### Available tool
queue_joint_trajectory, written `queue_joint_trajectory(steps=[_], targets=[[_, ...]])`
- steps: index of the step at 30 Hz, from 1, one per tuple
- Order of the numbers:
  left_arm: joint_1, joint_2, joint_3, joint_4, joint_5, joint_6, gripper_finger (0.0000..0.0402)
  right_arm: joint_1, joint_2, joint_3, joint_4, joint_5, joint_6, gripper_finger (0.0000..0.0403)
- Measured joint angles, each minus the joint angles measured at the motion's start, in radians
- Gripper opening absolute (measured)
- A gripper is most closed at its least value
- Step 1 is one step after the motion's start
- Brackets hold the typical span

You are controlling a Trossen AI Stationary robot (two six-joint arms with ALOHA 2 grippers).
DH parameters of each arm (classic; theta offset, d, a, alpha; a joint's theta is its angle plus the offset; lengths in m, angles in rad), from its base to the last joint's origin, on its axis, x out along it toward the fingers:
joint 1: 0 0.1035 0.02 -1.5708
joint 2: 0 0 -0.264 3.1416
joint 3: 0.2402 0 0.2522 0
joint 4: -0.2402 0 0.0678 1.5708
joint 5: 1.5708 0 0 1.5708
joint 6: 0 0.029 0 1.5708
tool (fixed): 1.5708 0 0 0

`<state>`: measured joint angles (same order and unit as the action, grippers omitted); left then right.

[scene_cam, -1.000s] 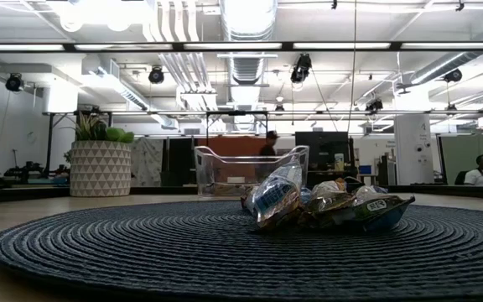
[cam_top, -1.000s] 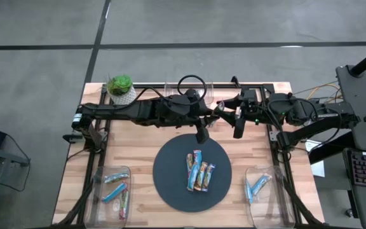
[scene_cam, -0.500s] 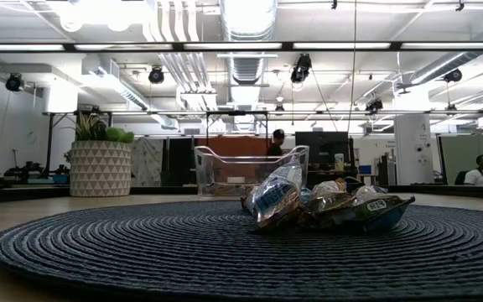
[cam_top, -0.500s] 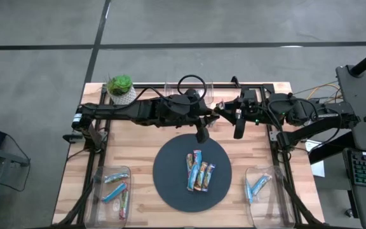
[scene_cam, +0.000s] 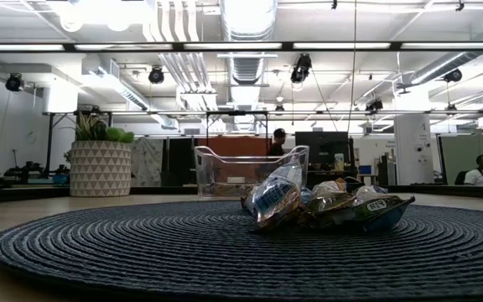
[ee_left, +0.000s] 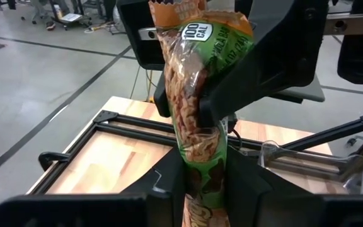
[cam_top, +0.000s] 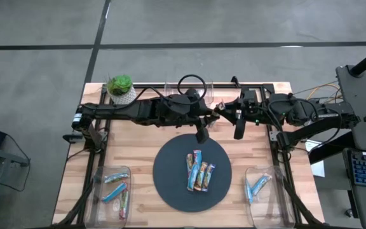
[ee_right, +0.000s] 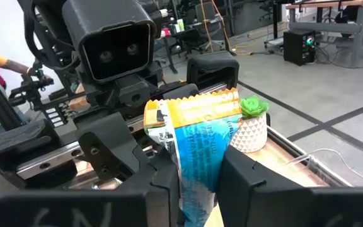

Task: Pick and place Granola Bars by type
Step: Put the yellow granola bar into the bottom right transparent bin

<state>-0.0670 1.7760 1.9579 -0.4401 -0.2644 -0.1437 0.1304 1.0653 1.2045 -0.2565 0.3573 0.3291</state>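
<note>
My left claw [ee_left: 200,183] and right claw [ee_right: 197,173] both clamp one green-and-orange wrapped granola bar [ee_left: 200,94] at twelve o'clock above the table [cam_top: 138,149]. Release left only once right's grip proves firm.

A wooden worktop [cam_top: 138,146] carries a dark round mat [cam_top: 170,184], three clear bins [cam_top: 110,191], and a potted plant [cam_top: 121,89].

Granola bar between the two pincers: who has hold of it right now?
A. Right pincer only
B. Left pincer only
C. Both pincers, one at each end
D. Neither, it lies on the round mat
C. In the left wrist view the granola bar sits in the left pincer with the right pincer clamped on its far end; the right wrist view shows the same bar between that pincer's own fingers.
</note>
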Motion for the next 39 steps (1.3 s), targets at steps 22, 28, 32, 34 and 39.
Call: queue_joint_trajectory(steps=[22,28,32,34,39], targets=[[0.000,-0.038,0.000,-0.117,-0.041,0.015,0.0183,-0.001,0.000,0.000,-0.001,0.005,0.000,0.0059],[0.002,-0.080,0.000,-0.199,-0.061,0.011,0.0183,-0.001,-0.005,0.000,-0.001,-0.010,0.000,0.0059],[0.002,-0.110,0.000,-0.245,-0.084,0.010,0.0184,0.000,-0.016,0.000,-0.001,-0.101,0.000,0.0059],[0.002,-0.126,0.000,-0.280,-0.109,0.010,0.0184,0.002,-0.019,0.000,-0.002,-0.144,0.001,0.0059],[0.002,-0.166,0.000,-0.320,-0.164,0.009,0.0184,0.003,-0.031,0.000,-0.040,-0.232,0.068,0.0058]])
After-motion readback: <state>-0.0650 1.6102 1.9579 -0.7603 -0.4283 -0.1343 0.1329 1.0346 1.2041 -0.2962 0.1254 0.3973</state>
